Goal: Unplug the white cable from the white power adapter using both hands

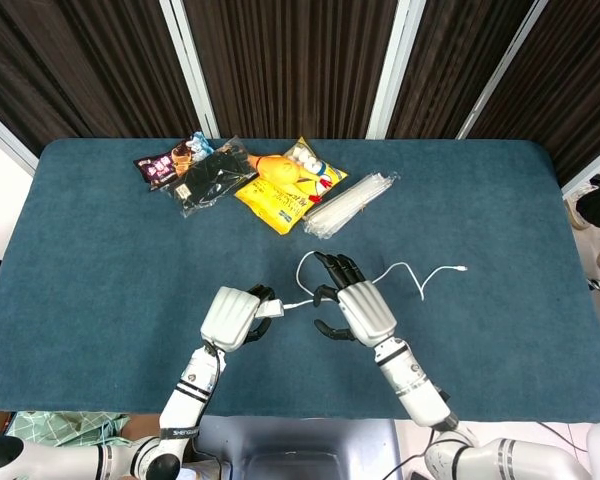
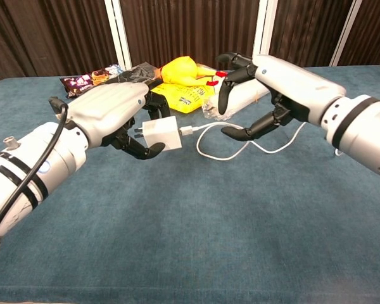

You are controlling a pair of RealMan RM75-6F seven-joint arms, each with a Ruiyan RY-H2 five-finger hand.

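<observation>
My left hand point(image 1: 236, 314) point(image 2: 117, 114) grips the white power adapter point(image 2: 159, 134) point(image 1: 269, 308) and holds it above the table. The white cable point(image 1: 400, 272) point(image 2: 225, 155) is plugged into the adapter's right side; it loops back over the blue cloth and ends in a small free plug point(image 1: 462, 268). My right hand point(image 1: 356, 303) point(image 2: 269, 81) hovers just right of the adapter with its fingers spread around the cable near the plug, holding nothing.
At the back of the table lie a clear bag of white straws point(image 1: 348, 204) point(image 2: 240, 95), a yellow snack bag point(image 1: 280, 185) point(image 2: 183, 88), a black packet point(image 1: 212, 176) and a dark snack packet point(image 1: 162, 164).
</observation>
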